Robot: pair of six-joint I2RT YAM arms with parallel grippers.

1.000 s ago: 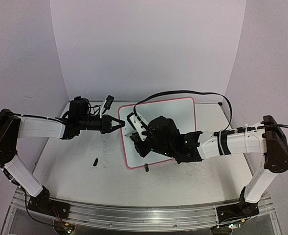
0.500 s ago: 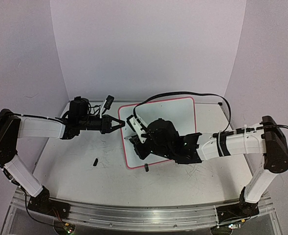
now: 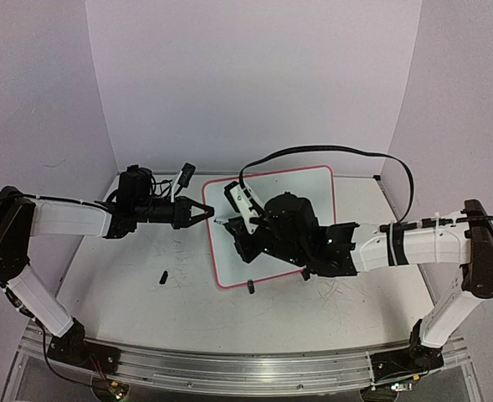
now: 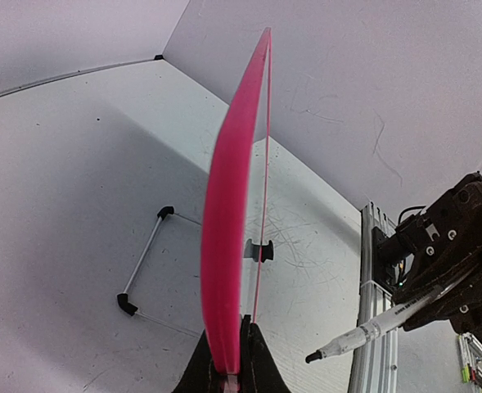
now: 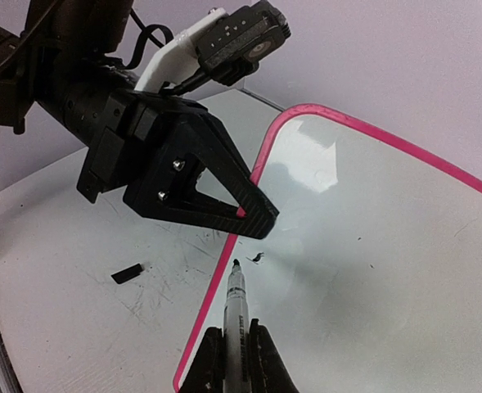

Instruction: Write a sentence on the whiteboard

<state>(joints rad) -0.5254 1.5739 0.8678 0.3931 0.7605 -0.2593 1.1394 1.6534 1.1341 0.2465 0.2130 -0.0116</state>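
Right wrist view: found right gripper [image 5: 235, 348] clamped on marker [image 5: 236, 299], tip just inside left edge of whiteboard [image 5: 371, 270], beside one small black mark [image 5: 258, 258] — writing barely started. Found left gripper [image 5: 255, 215] pinching that same edge; judged a brace, steadying whiteboard against pen pressure.

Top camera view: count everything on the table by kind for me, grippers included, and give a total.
Grippers: 2, left gripper and right gripper
Whiteboard: 1
Marker: 1
Small black pieces: 3, one loose on the tabletop, two at the board's near edge
Total: 7
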